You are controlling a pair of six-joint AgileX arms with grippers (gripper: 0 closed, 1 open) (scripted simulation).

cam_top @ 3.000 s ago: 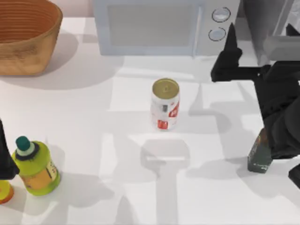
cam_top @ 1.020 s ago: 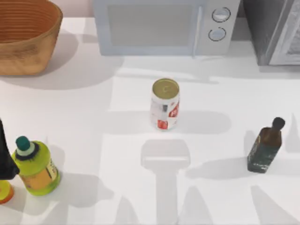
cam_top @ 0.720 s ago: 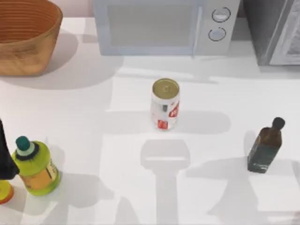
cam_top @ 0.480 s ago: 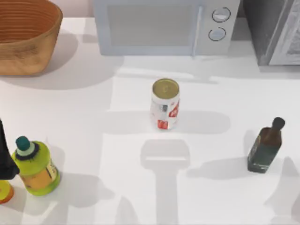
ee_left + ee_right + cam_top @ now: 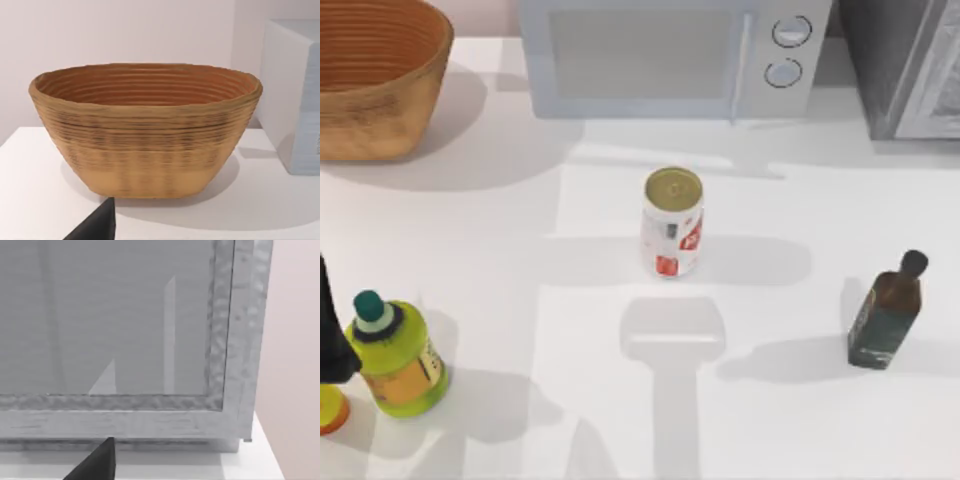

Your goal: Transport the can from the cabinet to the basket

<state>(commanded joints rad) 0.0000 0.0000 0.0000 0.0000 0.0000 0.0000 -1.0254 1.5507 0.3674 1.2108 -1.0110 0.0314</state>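
The can, white with red patches and a gold top, stands upright on the white table in front of the microwave, apart from everything else. The woven orange-brown basket sits at the table's back left and also shows close up in the left wrist view. The dark grey speckled cabinet stands at the back right, and its lighter door panel faces the right wrist camera. A dark tip of my left gripper points toward the basket. A dark tip of my right gripper points toward the cabinet.
A pale microwave with two knobs stands at the back middle. A yellow-green bottle with a teal cap is at the front left, beside a black shape over an orange base. A dark glass bottle stands at the right.
My right arm, near the cabinet and the dark bottle three seconds ago, has left the top view. Its shadow has slid off the table's front right. The can has not moved.
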